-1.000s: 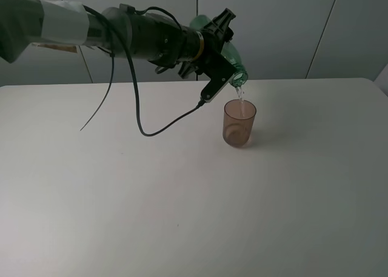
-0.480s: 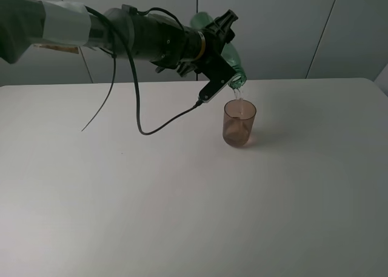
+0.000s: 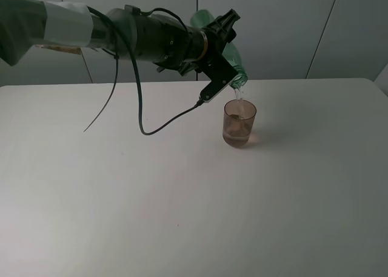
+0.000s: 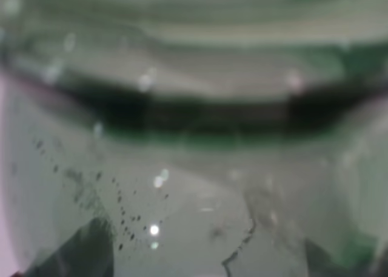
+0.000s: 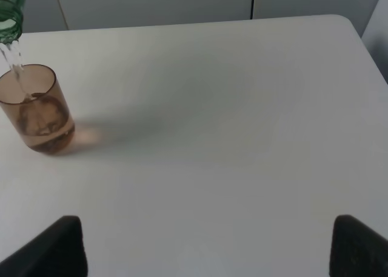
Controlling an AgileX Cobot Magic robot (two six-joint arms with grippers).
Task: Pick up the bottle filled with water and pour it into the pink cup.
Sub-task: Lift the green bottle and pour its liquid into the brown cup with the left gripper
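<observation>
Water (image 3: 239, 96) runs from the tilted bottle (image 3: 237, 77) into the pink cup (image 3: 240, 124), which stands near the far edge of the surface (image 3: 182, 216). The left hand (image 3: 219, 57) is closed tight around the bottle. The cup looks partly full; the pour is not yet finished.

White table (image 3: 182, 198), matte and plain, fills most of my high view. Its far edge runs straight across; the far right corner is rounded, which I see from the right wrist camera too. Behind it stands a pale grey wall (image 3: 273, 28) of flat panels, possibly cabinet doors, though I can't tell from here. One dark seam (image 3: 197, 1) runs vertically near the middle, and another seam (image 3: 324, 31) slants further right.
</observation>
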